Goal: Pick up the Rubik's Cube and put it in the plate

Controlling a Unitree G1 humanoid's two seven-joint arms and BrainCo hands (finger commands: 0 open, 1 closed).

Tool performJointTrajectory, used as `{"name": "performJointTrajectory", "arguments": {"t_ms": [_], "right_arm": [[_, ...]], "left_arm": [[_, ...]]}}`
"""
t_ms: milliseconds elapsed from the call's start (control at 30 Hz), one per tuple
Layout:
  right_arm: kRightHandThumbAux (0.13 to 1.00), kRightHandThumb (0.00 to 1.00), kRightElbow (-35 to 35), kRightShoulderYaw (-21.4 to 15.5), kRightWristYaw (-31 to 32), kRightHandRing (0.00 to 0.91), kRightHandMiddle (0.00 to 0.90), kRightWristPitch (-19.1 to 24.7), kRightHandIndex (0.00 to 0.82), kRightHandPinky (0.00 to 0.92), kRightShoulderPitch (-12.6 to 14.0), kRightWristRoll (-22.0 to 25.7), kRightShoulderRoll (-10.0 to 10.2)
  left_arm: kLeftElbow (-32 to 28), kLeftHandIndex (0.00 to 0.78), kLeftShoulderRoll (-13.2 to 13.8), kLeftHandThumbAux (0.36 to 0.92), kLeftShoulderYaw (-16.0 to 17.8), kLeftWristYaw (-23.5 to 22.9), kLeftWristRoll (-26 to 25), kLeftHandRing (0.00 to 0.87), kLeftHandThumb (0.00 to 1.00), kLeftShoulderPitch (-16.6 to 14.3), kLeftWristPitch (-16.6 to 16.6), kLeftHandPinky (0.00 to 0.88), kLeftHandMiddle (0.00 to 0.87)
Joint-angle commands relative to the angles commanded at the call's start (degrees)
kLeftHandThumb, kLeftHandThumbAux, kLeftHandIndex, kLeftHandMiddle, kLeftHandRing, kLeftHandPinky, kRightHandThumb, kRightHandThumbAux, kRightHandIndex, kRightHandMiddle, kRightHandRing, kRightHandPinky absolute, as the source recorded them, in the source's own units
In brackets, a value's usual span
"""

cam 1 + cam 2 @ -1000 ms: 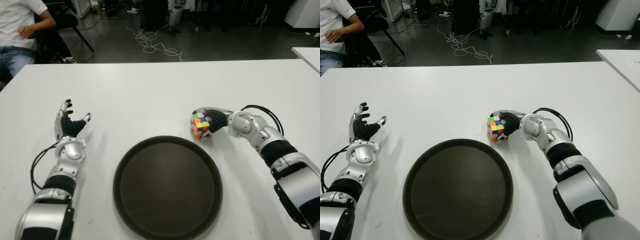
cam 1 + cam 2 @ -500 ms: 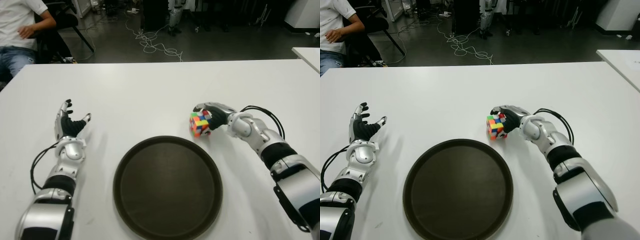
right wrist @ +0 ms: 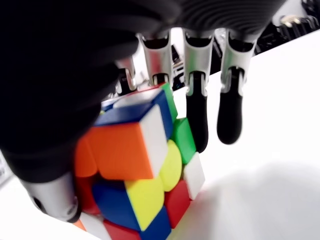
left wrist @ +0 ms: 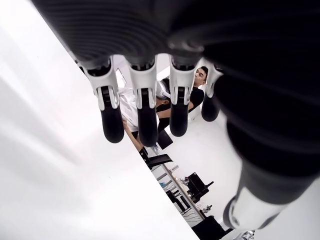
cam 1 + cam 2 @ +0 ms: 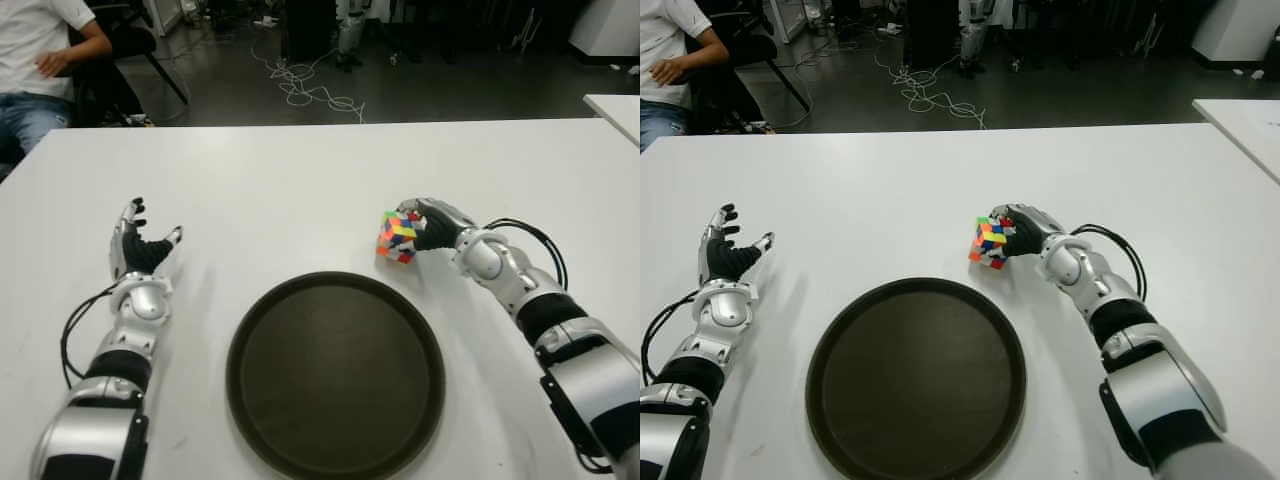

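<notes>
R hand (image 5: 432, 226) gripped Rubik's Cube (image 5: 397, 236) just beyond plate (image 5: 335, 375) far rim; lift clear of rim, release over centre; L hand (image 5: 140, 251) idle left of plate, fingers spread

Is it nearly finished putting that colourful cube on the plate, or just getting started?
Roughly halfway. Done: the right hand has closed on the Rubik's Cube and holds it tilted, just beyond the plate's far rim. Left: carry it over the plate, which holds nothing, and let go. The left hand shows open, left of the plate.
</notes>
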Motion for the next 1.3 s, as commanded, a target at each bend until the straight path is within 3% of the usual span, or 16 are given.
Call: {"name": "performJointTrajectory", "arguments": {"t_ms": [533,1100,1300], "right_arm": [[0.732,0.691,1.04,-3.10,0.21,0.767,0.741,0.01,0.431,0.760,0.15,2.76,1.18],[0.734,0.688,1.31,-3.65,0.24,0.772,0.745,-0.65,0.432,0.756,0.11,3.15,1.19],[0.735,0.685,1.53,-5.07,-0.71,0.774,0.752,-0.94,0.432,0.757,0.05,3.94,0.94]], "left_arm": [[0.26,0.113,0.13,0.748,0.38,-0.70,-0.45,0.179,0.281,-0.03,-0.24,0.211,0.172],[0.12,0.114,-0.19,0.768,0.84,-0.87,-0.88,0.189,0.296,0.04,-0.90,0.233,0.176],[0.02,0.110,-0.26,0.752,0.86,-0.41,-0.67,0.168,0.295,0.05,-0.70,0.199,0.162]]}}
